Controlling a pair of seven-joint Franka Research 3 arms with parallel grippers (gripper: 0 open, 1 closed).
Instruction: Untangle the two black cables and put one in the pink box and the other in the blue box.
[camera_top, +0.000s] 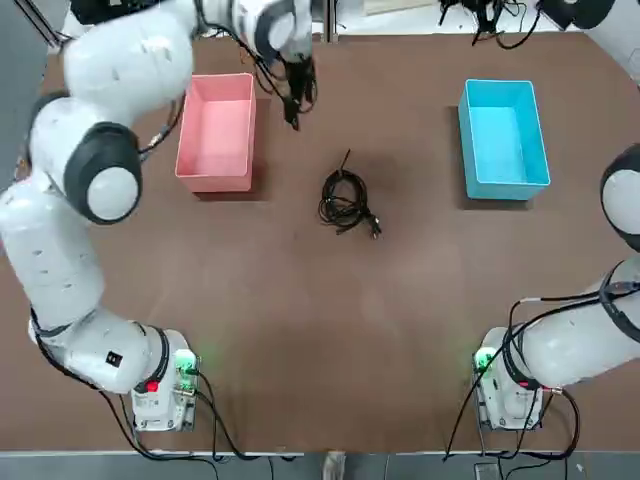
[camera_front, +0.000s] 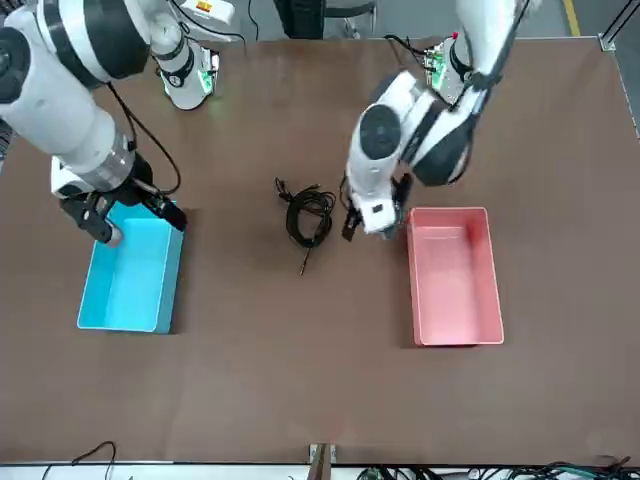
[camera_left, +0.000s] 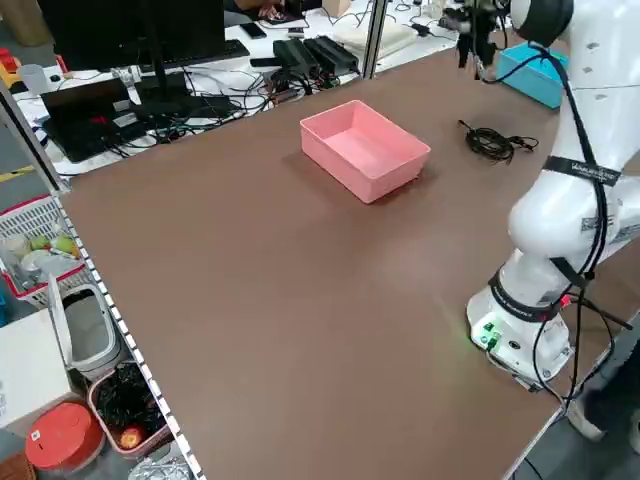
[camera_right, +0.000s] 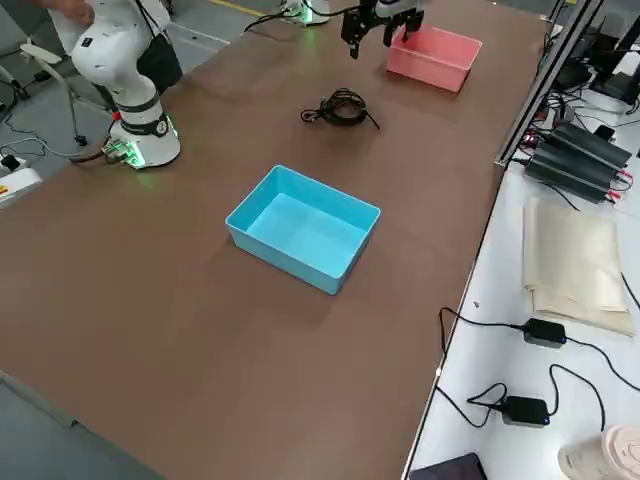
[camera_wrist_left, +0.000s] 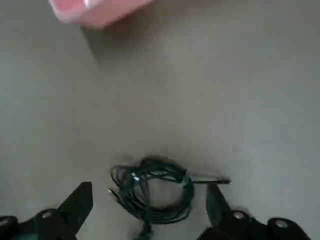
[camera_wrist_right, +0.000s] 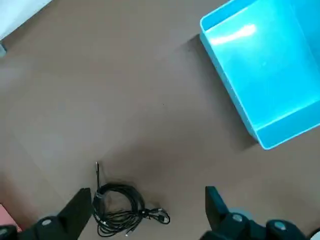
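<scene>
The two black cables (camera_top: 347, 200) lie coiled together in one small tangle at the middle of the table, between the pink box (camera_top: 216, 131) on the left and the blue box (camera_top: 503, 139) on the right. Both boxes hold nothing. My left gripper (camera_top: 292, 92) hangs open above the table, just right of the pink box and beyond the cables. In the left wrist view the tangle (camera_wrist_left: 152, 195) shows between its spread fingers (camera_wrist_left: 77, 205), well below them. My right gripper (camera_front: 135, 215) hovers open, high over the blue box's near end.
Bare brown tabletop surrounds the tangle on all sides. The arm bases (camera_top: 165, 385) stand at the near edge with their own wires. Off the table are monitors, cord clutter (camera_left: 200, 70) and power adapters (camera_right: 575, 155), all beyond the far edge.
</scene>
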